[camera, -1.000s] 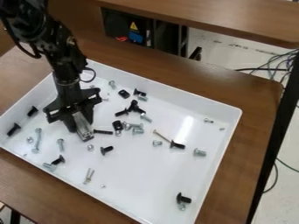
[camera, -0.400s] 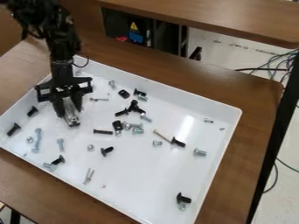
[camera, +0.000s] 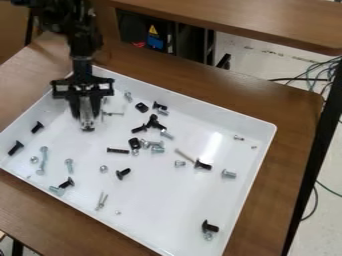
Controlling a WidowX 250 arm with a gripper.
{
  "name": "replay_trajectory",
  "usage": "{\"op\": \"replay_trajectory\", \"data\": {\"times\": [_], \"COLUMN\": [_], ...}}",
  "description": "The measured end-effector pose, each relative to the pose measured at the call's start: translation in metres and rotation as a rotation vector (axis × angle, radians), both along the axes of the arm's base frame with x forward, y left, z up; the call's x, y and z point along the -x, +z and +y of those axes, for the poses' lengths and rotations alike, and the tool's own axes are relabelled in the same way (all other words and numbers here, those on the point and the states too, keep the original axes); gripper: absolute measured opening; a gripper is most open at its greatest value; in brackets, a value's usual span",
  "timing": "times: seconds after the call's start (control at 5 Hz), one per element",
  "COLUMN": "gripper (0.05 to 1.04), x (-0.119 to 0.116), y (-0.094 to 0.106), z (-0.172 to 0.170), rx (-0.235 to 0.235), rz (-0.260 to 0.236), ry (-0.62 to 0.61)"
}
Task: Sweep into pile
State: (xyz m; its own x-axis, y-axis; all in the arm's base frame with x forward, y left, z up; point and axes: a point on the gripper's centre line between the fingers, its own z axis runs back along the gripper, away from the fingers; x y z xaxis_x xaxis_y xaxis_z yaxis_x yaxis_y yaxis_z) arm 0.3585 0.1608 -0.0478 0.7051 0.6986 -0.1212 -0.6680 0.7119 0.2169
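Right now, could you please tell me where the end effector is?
In the camera view, the end effector is at the upper left of the white tray, left of a silver screw.

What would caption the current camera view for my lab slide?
Black gripper above a white tray of scattered screws and bolts on a brown table.

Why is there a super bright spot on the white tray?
In the camera view, it looks like glare, light bouncing off the smooth white tray, above a black bolt in the picture; I can't tell what makes the light.
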Motion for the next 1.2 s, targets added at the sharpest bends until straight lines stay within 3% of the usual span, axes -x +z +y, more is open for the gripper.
{"op": "replay_trajectory", "data": {"times": [0.4, 0.6, 0.8, 1.0, 1.2], "gripper": [0.373, 0.372, 0.372, 0.372, 0.372], "x": [-0.006, -0.007, 0.0, 0.004, 0.023], "y": [0.0, -0.003, -0.006, -0.005, -0.006], "z": [0.012, -0.011, -0.044, -0.106, -0.15], "rx": [-0.055, -0.035, -0.016, 0.023, 0.102], "rz": [0.132, 0.111, 0.095, 0.073, 0.032], "ry": [-0.439, -0.679, -0.816, -0.96, -1.03]}}
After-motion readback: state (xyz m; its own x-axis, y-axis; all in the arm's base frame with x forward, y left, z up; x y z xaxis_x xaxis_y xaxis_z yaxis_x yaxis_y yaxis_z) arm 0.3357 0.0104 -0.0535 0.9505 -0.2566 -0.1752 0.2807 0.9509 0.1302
